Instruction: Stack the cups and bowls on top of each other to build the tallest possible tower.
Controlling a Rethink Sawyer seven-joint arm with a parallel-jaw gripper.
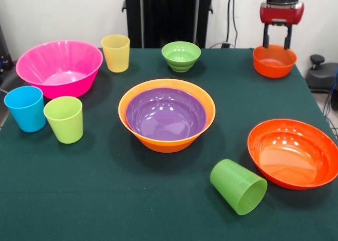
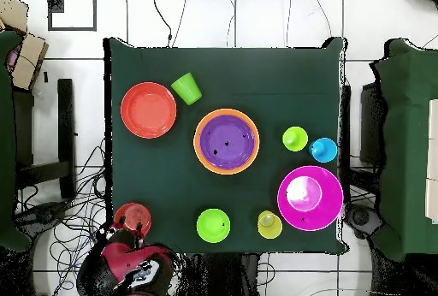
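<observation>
Gripper [image 1: 277,43] hangs over the small glossy orange plastic bowl [image 1: 273,61] at one corner of the green-clothed table [image 1: 105,198], fingers spread apart and holding nothing, tips at the bowl's rim. Medium purple bowl [image 1: 165,114] sits nested inside the large orange bowl [image 1: 167,141] at the table's centre (only these two are stacked). Small green bowl [image 1: 181,56] and ribbed yellow cup [image 1: 116,53] stand along the same edge as the small orange bowl. Darker green cup [image 1: 238,186] lies on its side just beside the wide shallow red-orange bowl [image 1: 293,153].
</observation>
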